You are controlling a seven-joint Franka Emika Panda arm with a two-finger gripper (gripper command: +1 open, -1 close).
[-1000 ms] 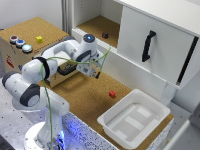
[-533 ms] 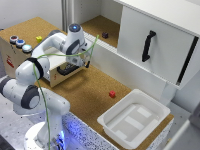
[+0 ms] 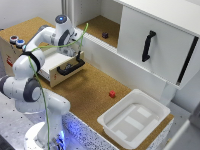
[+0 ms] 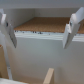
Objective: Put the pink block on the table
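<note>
The pink block (image 3: 112,93) is a tiny cube that reads almost red, far smaller than the hand. It sits alone on the brown speckled cork of the table (image 3: 85,92), out in the open, just beside the far-left corner of the white bin (image 3: 134,119) in the exterior view and not touching it. Nothing is holding it.

Counting what stands around: one pink block, one white bin with a shallow rectangular well, one dark purple block (image 3: 105,35) far back on the raised cork shelf (image 3: 97,24), one white cabinet door (image 3: 152,47) with a single black handle (image 3: 146,46), one white open drawer (image 3: 62,67) with a black handle on its front, and one cork-topped box (image 3: 12,47) at the exterior view's left carrying three round buttons (image 3: 17,41).

The one arm rises from its base at the near left, folds up through its white joints and reaches back toward the far side, its wrist bent over the drawer. The hand (image 3: 79,50) hangs above the drawer, well apart from the pink block. In the wrist view its two fingers (image 4: 8,31) stand wide apart with nothing between them; through the gap there is a white wall and a strip of cork beyond.
</note>
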